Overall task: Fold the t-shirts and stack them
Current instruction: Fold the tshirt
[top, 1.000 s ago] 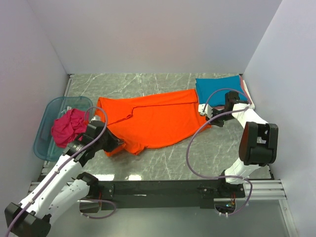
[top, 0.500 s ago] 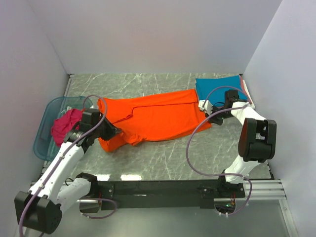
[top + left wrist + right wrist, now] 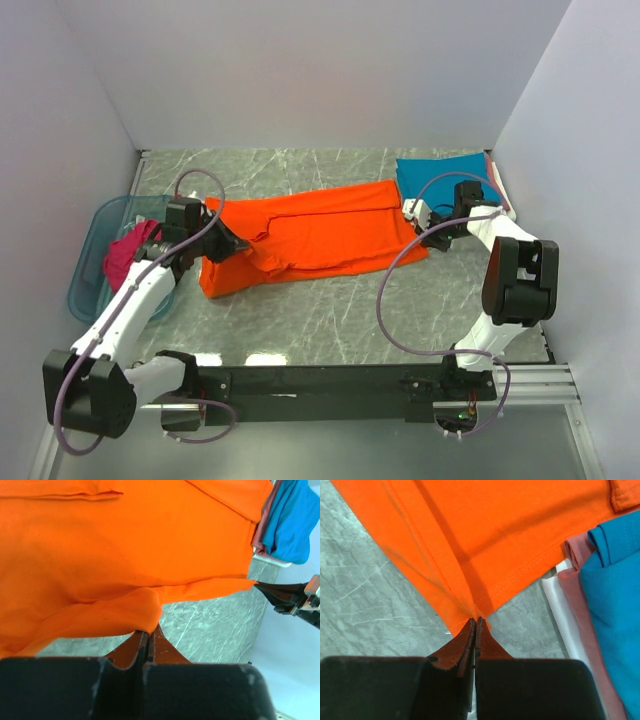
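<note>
Fold step: bright orange cloth t-shirt [image 3: 310, 235] lies on grey marbled table [image 3: 330, 320] just beside folded teal tee stack [image 3: 440, 178], L fingers [image 3: 132, 647] + R fingers [image 3: 462, 645] each pinched shut on its near hem; next prob needs hem carried across evenly.

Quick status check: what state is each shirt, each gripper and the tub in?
orange t-shirt: partly folded, near edge pinched at both ends
left gripper: shut on orange t-shirt
right gripper: shut on orange t-shirt
teal t-shirt: folded, lying on pink t-shirt
magenta t-shirt: crumpled in tub
tub: upright, holding magenta t-shirt
</note>
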Tool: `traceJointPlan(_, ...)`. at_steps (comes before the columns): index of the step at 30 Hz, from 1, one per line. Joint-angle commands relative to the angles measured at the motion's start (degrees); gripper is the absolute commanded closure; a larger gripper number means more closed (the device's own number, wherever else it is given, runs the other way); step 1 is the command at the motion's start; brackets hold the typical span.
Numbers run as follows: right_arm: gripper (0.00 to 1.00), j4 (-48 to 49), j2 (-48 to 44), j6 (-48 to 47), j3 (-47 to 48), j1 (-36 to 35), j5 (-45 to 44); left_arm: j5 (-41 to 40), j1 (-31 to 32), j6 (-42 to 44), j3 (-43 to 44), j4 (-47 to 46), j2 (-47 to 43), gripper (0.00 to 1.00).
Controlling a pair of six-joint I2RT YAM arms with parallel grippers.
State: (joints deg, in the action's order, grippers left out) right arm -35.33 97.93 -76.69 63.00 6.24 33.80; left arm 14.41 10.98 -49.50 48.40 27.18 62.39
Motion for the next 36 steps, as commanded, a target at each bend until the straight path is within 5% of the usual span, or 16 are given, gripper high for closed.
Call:
traceJointPlan(1,1.0,2.11,1.03,1.54,2.13,-0.44,0.21,3.59,-0.35,4.13,3.63,-4.06,3.26,1.0)
traceJointPlan(36,1.0,6.33,5.78,9.71,4.06,-0.53,-2.86,9.84,-6.59,8.8,16.98,-7.58,23.74,1.0)
